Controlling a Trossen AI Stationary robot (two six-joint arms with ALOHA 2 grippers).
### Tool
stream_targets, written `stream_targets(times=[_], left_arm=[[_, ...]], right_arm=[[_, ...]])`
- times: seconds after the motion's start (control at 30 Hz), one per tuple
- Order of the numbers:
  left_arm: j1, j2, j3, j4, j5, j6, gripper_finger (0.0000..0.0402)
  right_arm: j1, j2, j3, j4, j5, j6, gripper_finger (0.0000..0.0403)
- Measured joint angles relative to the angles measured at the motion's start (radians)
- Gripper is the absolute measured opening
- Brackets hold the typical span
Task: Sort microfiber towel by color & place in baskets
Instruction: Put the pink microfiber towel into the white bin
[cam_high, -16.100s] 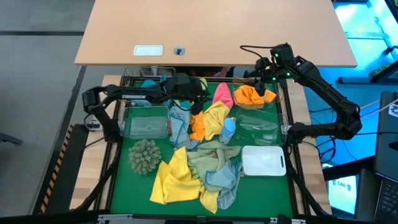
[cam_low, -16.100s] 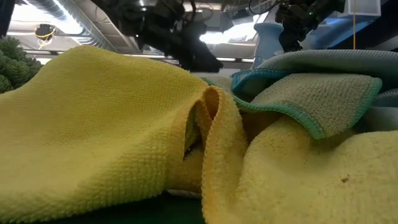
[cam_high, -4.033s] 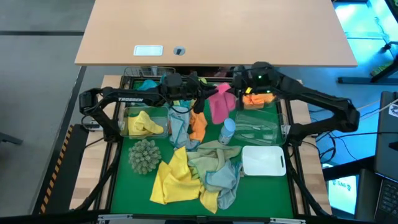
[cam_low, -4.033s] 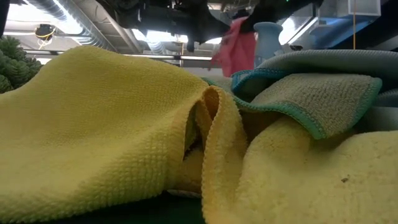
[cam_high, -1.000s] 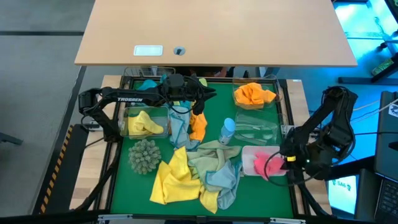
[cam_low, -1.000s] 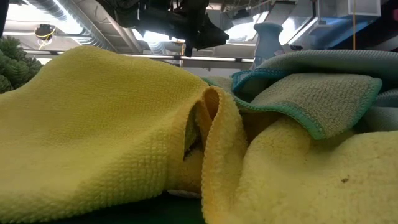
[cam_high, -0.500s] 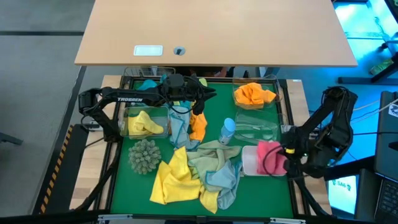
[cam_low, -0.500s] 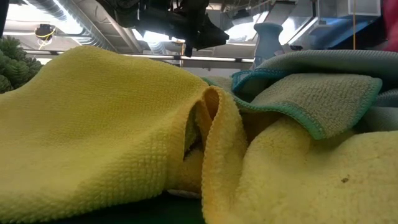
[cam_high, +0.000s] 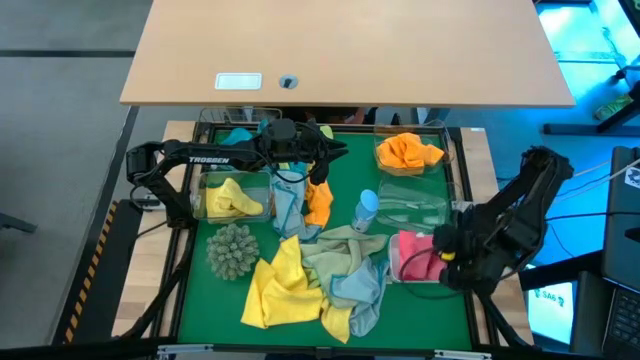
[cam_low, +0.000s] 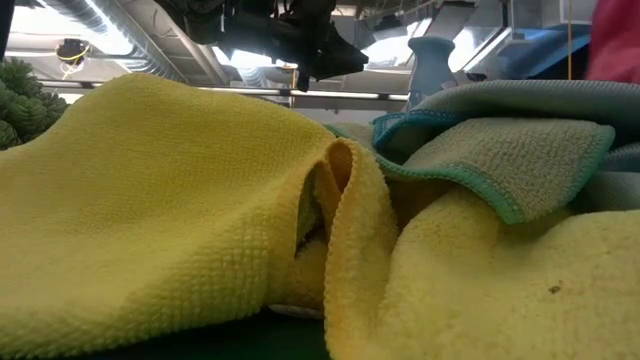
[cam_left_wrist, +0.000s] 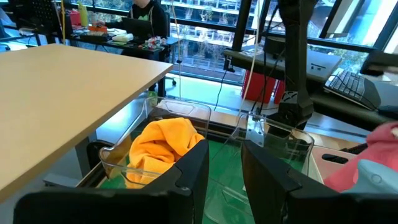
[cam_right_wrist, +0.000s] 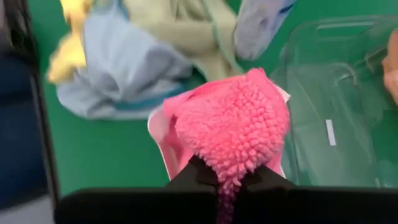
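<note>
The pink towel (cam_high: 415, 256) is pinched in my right gripper (cam_high: 443, 255), whose fingers are closed on a fold of it. It hangs over the white basket (cam_high: 399, 262) at about four o'clock on the green mat (cam_high: 190, 300). My right wrist view shows what the high view cannot: the cloth's shaggy nap bunched just ahead of my fingertips (cam_right_wrist: 205, 176), with a clear basket (cam_right_wrist: 336, 112) beside it. The low view catches only a sliver of pink at its upper right corner (cam_low: 618, 40), behind a wall of yellow cloth (cam_low: 150, 200).

My left gripper (cam_high: 318, 158) hovers near twelve o'clock, its fingers parted and holding nothing. A blue towel (cam_high: 288, 200) and an orange towel (cam_high: 318, 203) hang or lie just below it. The left wrist view looks past its two fingers (cam_left_wrist: 193, 168) to the basket of orange cloth (cam_left_wrist: 163, 144), which the low view hides completely.

From above I count five baskets. One at one o'clock holds orange (cam_high: 408, 152). One at ten o'clock holds yellow (cam_high: 232, 197). One at eleven o'clock holds blue (cam_high: 238, 133). The clear one (cam_high: 412, 205) at three o'clock looks unfilled. The fifth is the white one under my pink towel. A loose heap of yellow, green and blue cloths (cam_high: 320, 275) lies at six o'clock; I cannot count them. A spiky ball (cam_high: 233, 250) sits at eight o'clock, and a small bottle (cam_high: 366, 208) stands near the centre.
</note>
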Motion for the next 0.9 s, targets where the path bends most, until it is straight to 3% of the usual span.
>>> stream_targets(times=[0.37, 0.6, 0.9], left_arm=[[0.0, 0.0, 0.0, 0.0, 0.0, 0.0, 0.009], [0.0, 0.0, 0.0, -0.001, 0.0, 0.0, 0.009], [0.0, 0.0, 0.0, -0.004, 0.0, 0.0, 0.009]], right_arm=[[-0.071, 0.103, -0.012, -0.017, -0.134, -0.1, 0.0001], [-0.157, 0.1, -0.152, 0.12, -0.263, -0.135, 0.0001], [-0.232, 0.101, -0.328, 0.168, -0.275, -0.146, 0.0001]])
